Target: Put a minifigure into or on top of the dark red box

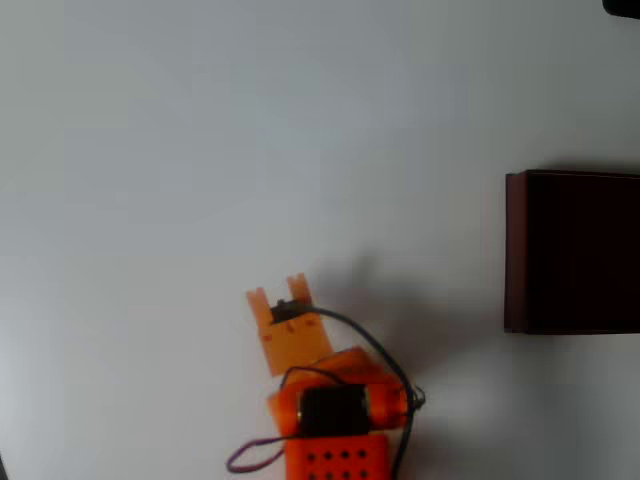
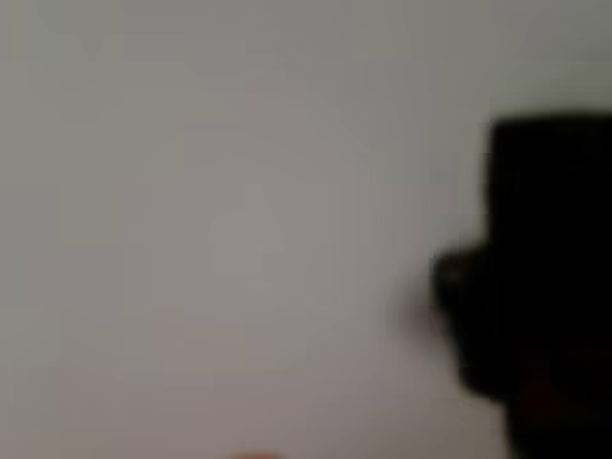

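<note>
White, smooth bench [image 1: 200, 150]. On it, well off to the right of the gripper [image 1: 278, 297] in the overhead view, a dark red box [image 1: 515, 250], open on top, nearly black inside, cut off by the edge.

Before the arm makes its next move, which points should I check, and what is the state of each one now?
1. Minifigure between the fingers of the gripper: a small dark thing sits there, overhead view; firm hold: cannot tell.
2. Dark red box stands apart, right of the gripper: ok.
3. Bare table between gripper and box: ok.
4. Black cable loops beside the arm, loose: ok.
5. Wrist view blurred, dark shape at right: cannot tell.
</note>
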Controlling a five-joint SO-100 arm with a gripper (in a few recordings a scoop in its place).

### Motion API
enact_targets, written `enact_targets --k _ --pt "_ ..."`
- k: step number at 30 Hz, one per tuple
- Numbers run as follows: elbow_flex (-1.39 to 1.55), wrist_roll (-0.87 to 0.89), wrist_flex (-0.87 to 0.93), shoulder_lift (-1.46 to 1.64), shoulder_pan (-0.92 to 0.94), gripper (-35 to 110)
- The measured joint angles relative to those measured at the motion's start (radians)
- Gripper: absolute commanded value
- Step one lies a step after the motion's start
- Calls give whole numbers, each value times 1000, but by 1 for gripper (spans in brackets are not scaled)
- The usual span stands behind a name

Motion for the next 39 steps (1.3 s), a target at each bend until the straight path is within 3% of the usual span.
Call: enact_targets --k 5,18,24,39 --pt "103 -29 -6 160 44 27" --pt "160 -44 -117 103 35 21" --pt "155 -46 -192 5 37 11" --pt "140 -44 -216 -64 41 1"
